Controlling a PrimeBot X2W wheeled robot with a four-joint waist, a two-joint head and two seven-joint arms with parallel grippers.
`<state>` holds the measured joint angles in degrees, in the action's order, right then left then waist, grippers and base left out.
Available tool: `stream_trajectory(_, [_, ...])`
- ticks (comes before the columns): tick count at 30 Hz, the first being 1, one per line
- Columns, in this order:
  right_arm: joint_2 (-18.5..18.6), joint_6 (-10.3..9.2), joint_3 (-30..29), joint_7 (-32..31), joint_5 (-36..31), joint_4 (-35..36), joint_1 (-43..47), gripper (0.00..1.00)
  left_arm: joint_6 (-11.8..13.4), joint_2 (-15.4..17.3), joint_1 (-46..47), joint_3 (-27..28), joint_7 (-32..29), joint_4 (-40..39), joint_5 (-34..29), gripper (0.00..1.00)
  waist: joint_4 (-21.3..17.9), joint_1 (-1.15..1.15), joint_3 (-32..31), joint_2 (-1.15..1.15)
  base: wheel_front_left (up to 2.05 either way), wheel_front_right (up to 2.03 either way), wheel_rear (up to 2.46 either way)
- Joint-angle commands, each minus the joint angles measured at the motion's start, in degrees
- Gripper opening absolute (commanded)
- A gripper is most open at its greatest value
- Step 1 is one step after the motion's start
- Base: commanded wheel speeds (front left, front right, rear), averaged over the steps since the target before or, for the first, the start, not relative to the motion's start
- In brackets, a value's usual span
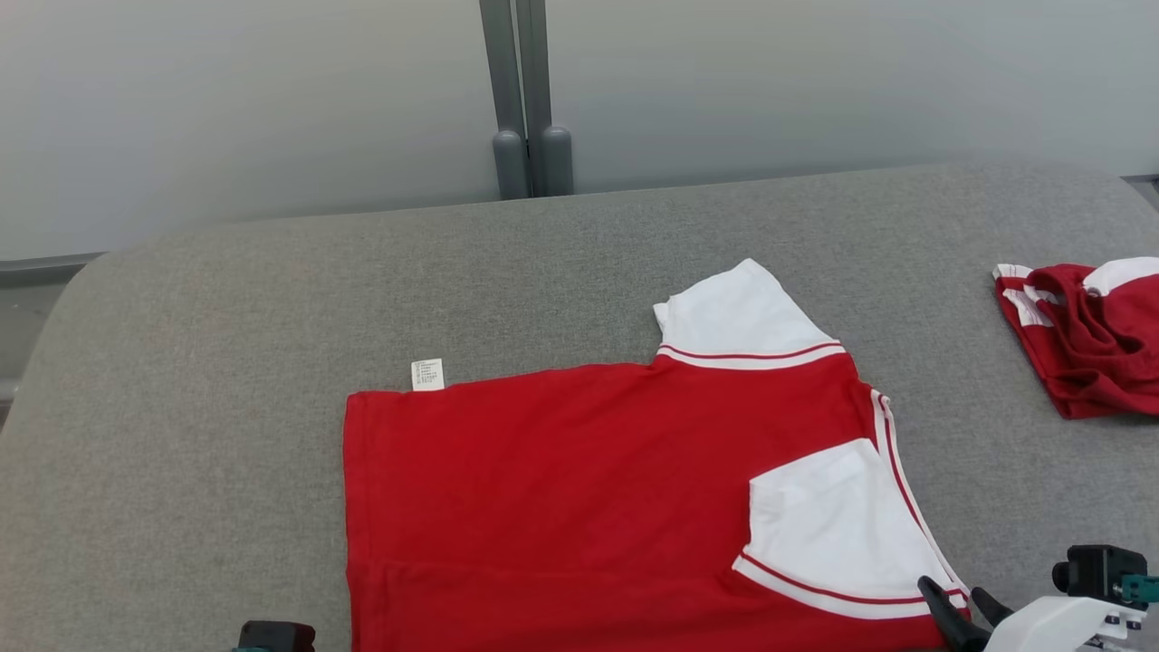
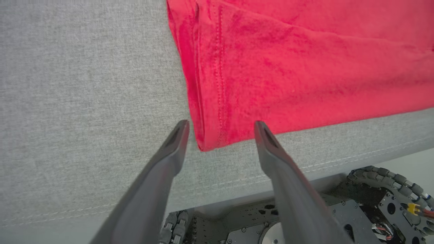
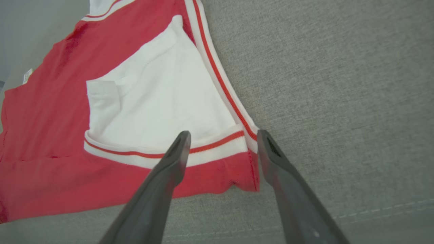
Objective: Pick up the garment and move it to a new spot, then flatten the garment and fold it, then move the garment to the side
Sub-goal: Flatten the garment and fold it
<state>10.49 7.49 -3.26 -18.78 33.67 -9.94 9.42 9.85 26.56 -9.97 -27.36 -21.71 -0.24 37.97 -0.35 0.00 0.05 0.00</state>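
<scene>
The left gripper [image 2: 222, 130] is seen spread wide with nothing held; the hem corner of the red garment [image 2: 288, 67] lies between its fingertips. The right gripper [image 3: 223, 135] is likewise wide and empty, and the shoulder-end corner by the white sleeve [image 3: 162, 98] is straddled. A white care tag [image 1: 427, 374] is seen beyond the left gripper, its print too small to be read. The garment is laid flat on the grey padded surface [image 1: 226, 362], its long axis running from gripper to gripper, hem toward the left one.

The white tag [image 1: 427, 374] on the red garment [image 1: 561, 489] carries print too small to read.
</scene>
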Motion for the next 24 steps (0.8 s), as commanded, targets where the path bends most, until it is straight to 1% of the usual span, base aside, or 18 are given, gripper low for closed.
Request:
stream_trajectory(1, [-0.3,0.01,-0.6,-0.5,-0.7,0.8,1.0,1.0,0.4,0.7,0.2,0.3,-0.2,-0.2,-0.8,1.0,0.1,0.0,-0.1,0.0,0.0,0.0,0.0])
stream_trajectory(8, [-1.3,0.02,-2.4,-1.1,-2.1,5.6,0.8,1.0,1.0,1.4,2.4,0.9,0.0,-2.1,-1.5,1.0,0.2,0.0,-0.6,0.0,0.0,0.0,0.0])
stream_trajectory(13, [-0.9,0.02,-1.4,0.3,-1.8,8.5,-3.6,1.0,0.6,1.9,6.4,1.5,0.3,-2.0,-2.6,1.0,0.0,0.0,0.6,0.0,0.0,0.0,0.0])
stream_trajectory(17, [0.4,0.02,0.3,1.4,-2.2,7.8,-10.4,1.0,-0.4,1.3,12.3,1.8,1.4,0.4,-4.1,1.0,-0.2,0.0,4.3,0.0,0.0,0.0,0.0])
stream_trajectory(19, [0.9,0.02,1.2,2.2,-2.1,6.8,-14.6,1.0,-1.0,0.5,15.8,2.1,2.3,2.0,-4.7,1.0,0.0,0.0,6.6,0.0,0.0,0.0,0.0])
stream_trajectory(24, [3.5,0.02,3.3,4.5,-2.1,2.3,-25.6,1.0,-3.0,-1.5,25.4,1.7,3.6,6.8,-5.8,1.0,1.4,0.0,13.1,0.0,0.0,0.0,0.0])
